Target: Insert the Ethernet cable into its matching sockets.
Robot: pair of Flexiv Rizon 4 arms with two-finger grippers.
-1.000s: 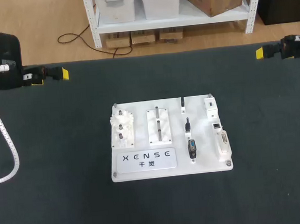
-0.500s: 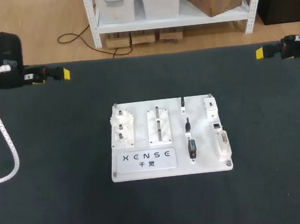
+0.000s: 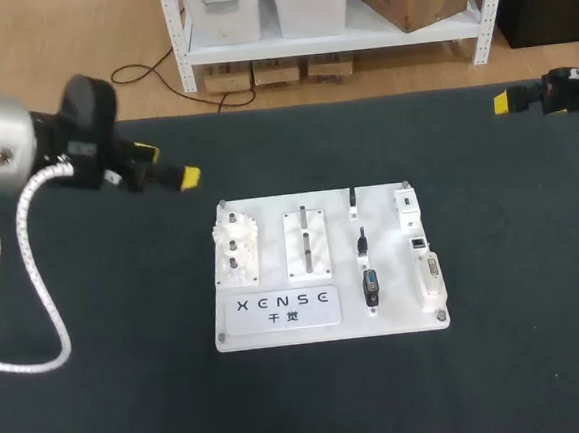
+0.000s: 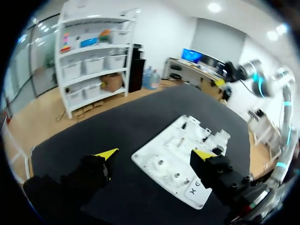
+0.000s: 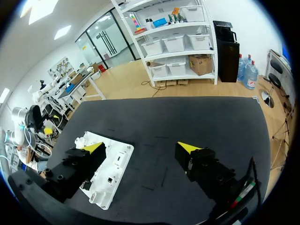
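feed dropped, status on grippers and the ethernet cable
Left gripper open, empty, beside board's far left corner. Right gripper open, empty, far right. Ethernet cable not made out. Nothing blocking board.

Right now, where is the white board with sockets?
In the head view the white board lies flat in the middle of the table, the left gripper just off its far-left corner.

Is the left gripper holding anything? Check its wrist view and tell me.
No, the left gripper is open: nothing sits between its yellow tips, and only the dark table and the white board show beyond them.
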